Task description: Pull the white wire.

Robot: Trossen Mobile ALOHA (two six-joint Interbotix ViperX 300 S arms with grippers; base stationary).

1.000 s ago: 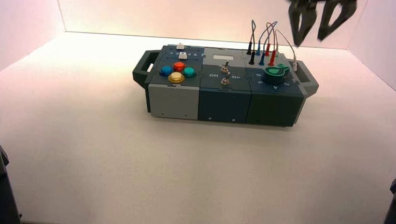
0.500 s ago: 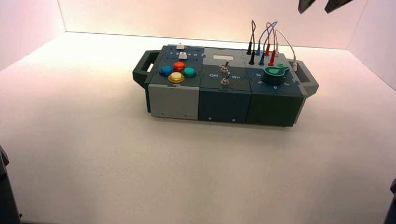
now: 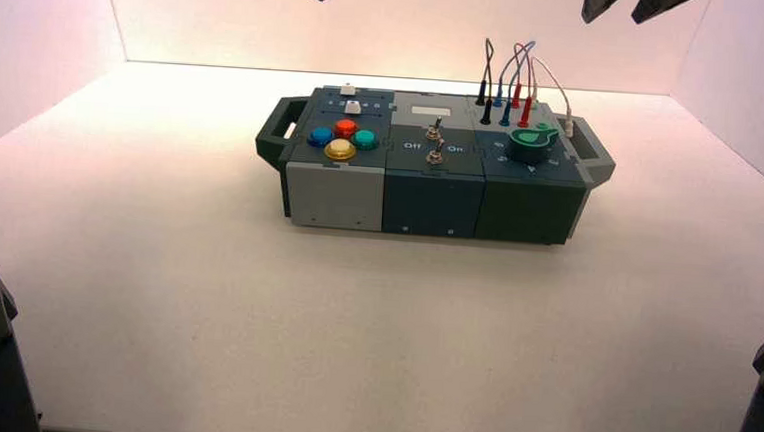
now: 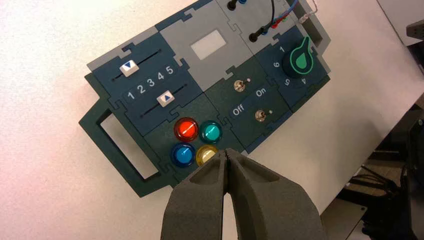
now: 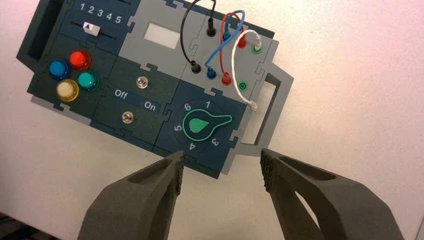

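Note:
The white wire (image 5: pixel 235 60) loops at the box's far right corner. One white plug sits in a green socket (image 5: pixel 256 46). Its other white plug (image 5: pixel 253 105) lies loose by the right handle, beside an empty green socket (image 5: pixel 242 86). In the high view the wire (image 3: pixel 558 92) arcs down to the right handle. My right gripper (image 5: pixel 221 167) is open and empty, high above the box's right end, only its fingertips (image 3: pixel 603 1) showing at the top edge. My left gripper (image 4: pixel 227 152) is shut and empty, high above the coloured buttons.
The dark box (image 3: pixel 429 194) stands mid-table with handles at both ends. Black, blue and red wires (image 5: pixel 220 37) loop next to the white one. A green knob (image 5: pixel 200 125) points between 1 and 3. Toggle switches (image 5: pixel 142 82) sit by the Off/On labels.
My right gripper has risen from above the wires, so only its tips remain at the top of the high view. The left gripper has drifted slightly sideways. The white wire has not moved.

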